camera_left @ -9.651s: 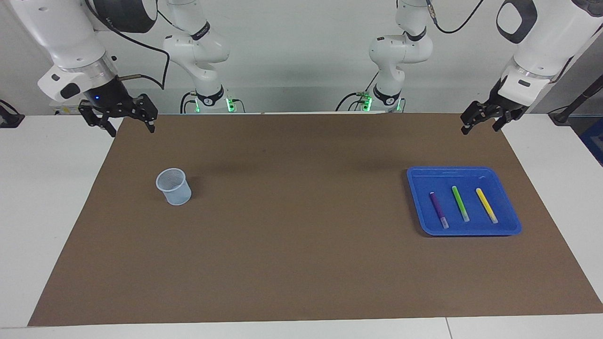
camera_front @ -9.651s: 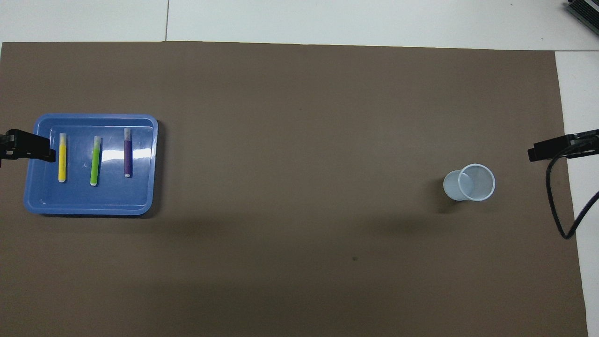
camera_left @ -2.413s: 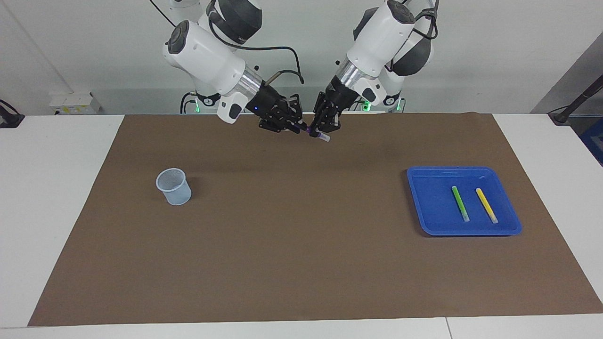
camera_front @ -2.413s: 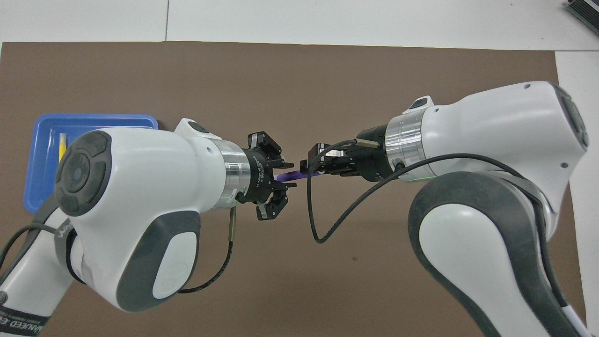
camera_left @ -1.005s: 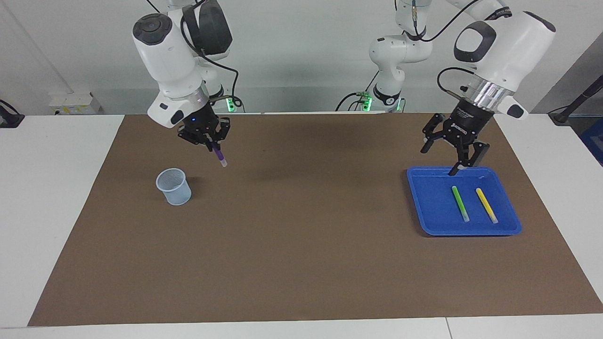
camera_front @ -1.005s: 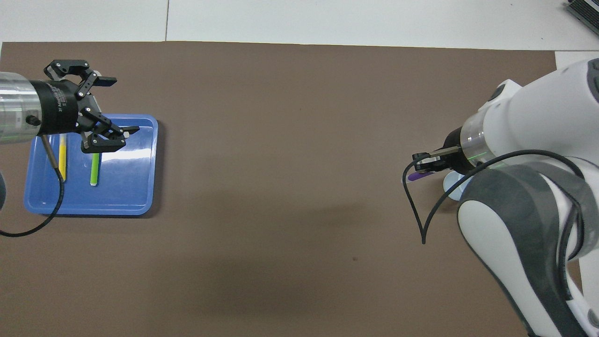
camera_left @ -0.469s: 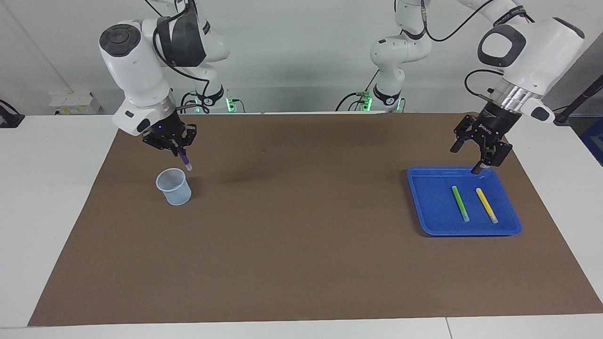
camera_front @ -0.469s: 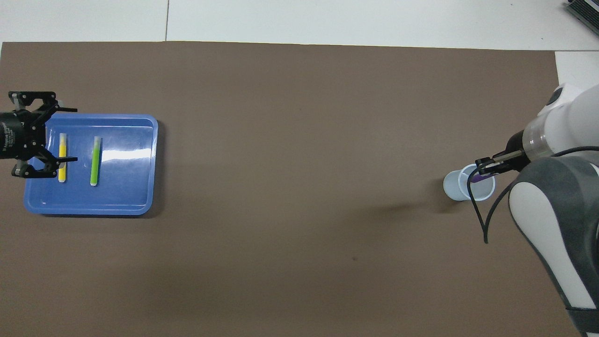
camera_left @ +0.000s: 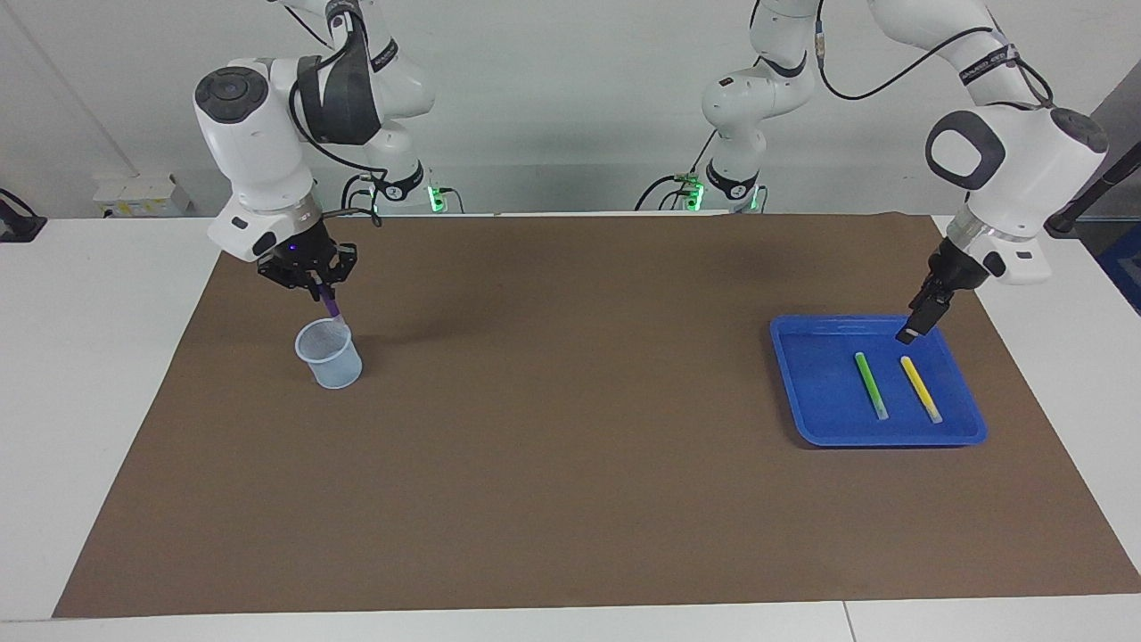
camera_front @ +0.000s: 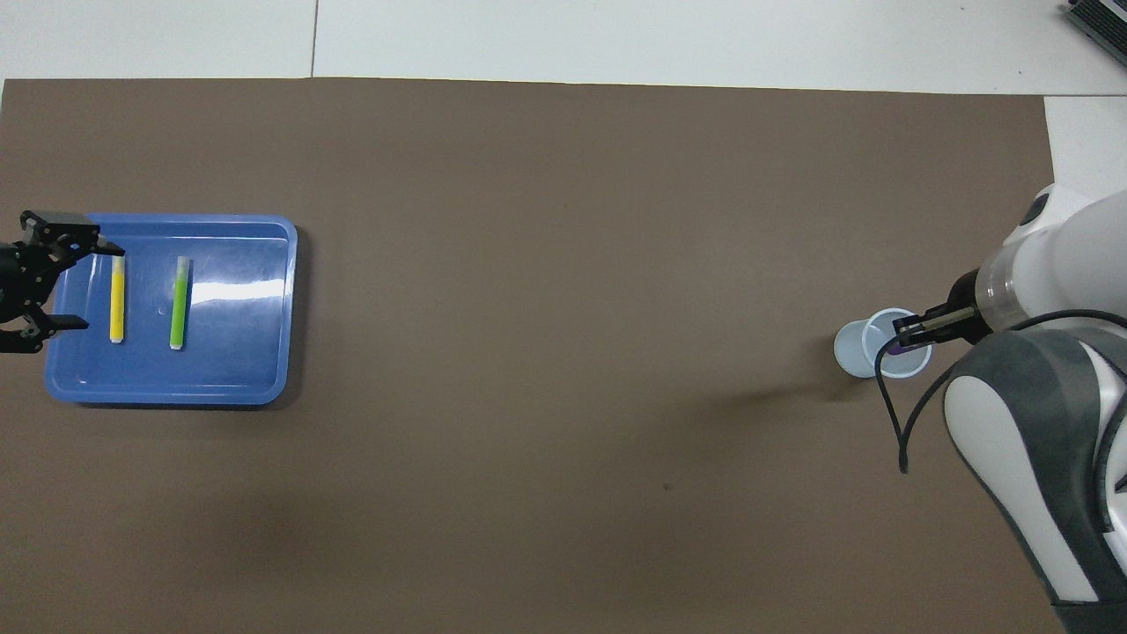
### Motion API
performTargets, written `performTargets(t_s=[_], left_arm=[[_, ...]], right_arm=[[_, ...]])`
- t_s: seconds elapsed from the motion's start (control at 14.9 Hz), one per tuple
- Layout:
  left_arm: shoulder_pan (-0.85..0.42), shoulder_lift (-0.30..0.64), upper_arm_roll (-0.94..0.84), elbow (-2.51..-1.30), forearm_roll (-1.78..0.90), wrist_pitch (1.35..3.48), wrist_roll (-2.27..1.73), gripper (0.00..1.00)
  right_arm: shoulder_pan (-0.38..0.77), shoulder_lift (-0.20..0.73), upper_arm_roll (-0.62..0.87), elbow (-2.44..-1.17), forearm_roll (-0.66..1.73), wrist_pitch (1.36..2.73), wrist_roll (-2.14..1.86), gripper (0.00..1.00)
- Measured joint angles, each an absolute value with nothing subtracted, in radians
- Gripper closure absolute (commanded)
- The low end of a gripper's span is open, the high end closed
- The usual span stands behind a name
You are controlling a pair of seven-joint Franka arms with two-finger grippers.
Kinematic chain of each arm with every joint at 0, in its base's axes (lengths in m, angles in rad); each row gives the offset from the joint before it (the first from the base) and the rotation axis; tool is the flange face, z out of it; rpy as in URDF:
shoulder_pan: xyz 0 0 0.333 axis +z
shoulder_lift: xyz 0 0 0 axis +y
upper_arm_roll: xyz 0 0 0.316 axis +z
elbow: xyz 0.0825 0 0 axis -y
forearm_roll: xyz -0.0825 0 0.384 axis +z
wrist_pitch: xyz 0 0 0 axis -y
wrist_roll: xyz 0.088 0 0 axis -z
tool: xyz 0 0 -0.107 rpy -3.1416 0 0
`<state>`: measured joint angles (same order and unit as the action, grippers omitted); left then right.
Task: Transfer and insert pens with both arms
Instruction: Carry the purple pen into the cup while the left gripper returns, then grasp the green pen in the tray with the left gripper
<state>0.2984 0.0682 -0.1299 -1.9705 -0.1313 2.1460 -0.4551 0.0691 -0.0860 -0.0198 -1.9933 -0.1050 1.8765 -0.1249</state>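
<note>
Clenched jaws of the right gripper (camera_left: 323, 287) on the purple pen (camera_left: 332, 308), hanging tip-down over the pale cup (camera_left: 329, 355), lower end at the rim. Released jaws on the left gripper (camera_left: 915, 325), over the blue tray (camera_left: 807, 392) edge nearer the robots. Green pen (camera_left: 871, 385) and yellow pen (camera_left: 920, 389) flat in the tray, side by side, apart.

From overhead: left gripper (camera_front: 55, 283) spread wide beside the yellow pen (camera_front: 116, 298); green pen (camera_front: 180, 303) parallel; purple pen (camera_front: 894, 348) inside the cup (camera_front: 850, 349) mouth on the brown mat (camera_front: 563, 264) over the worktop (camera_front: 704, 40).
</note>
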Motion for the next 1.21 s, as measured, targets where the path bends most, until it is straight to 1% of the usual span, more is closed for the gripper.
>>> performTargets(t_s=[0.34,0.74,1.07,1.21], left_arm=[[0.27,0.182,-0.146,-1.96,-0.031,2.252,-0.149,0.0],[0.206,0.325,-0.148,-1.916,0.104,2.341,-0.055,0.0],[0.209,0.34,-0.14,-1.913,0.119,2.296,0.017,0.02],[0.209,0.34,-0.141,-1.916,0.119,2.277,0.019,0.03]], right_arm=[[0.048,-0.092,-0.02,-2.006,-0.108,1.901,-0.142,1.0],[0.045,-0.092,-0.02,-2.062,-0.108,1.977,-0.144,1.0],[0.033,-0.092,-0.02,-2.098,-0.108,2.025,-0.146,1.0],[0.02,-0.09,-0.019,-2.13,-0.108,2.069,-0.151,1.0]])
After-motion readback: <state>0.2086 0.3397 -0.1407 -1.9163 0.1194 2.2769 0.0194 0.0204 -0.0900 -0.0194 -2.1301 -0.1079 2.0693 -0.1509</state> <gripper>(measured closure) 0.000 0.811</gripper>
